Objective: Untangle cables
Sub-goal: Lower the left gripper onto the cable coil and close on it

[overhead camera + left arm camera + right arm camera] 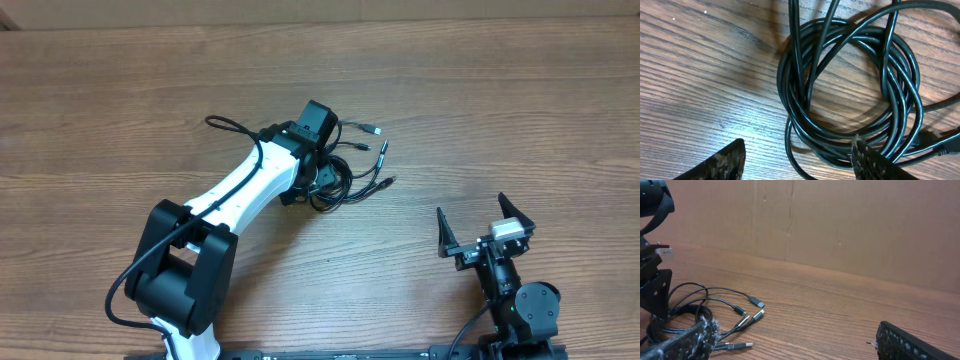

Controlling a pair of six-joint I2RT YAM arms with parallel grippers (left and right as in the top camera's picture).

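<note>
The cables (345, 185) lie as a tangled black coil near the table's middle, with several plug ends (380, 150) fanned out to the right. My left gripper (322, 172) hangs right over the coil, mostly hidden under its wrist. In the left wrist view the coil (850, 85) fills much of the frame's right side. My left gripper (797, 160) is open, its fingers straddling the coil's lower strands; the right finger (870, 162) lies against them. My right gripper (485, 215) stands open and empty at the lower right, far from the cables (690, 305).
A cardboard wall (840, 225) closes off the far side of the wooden table (500, 100). The left arm's own thick black wire (215, 205) runs along its white link. Both arm bases sit at the front edge.
</note>
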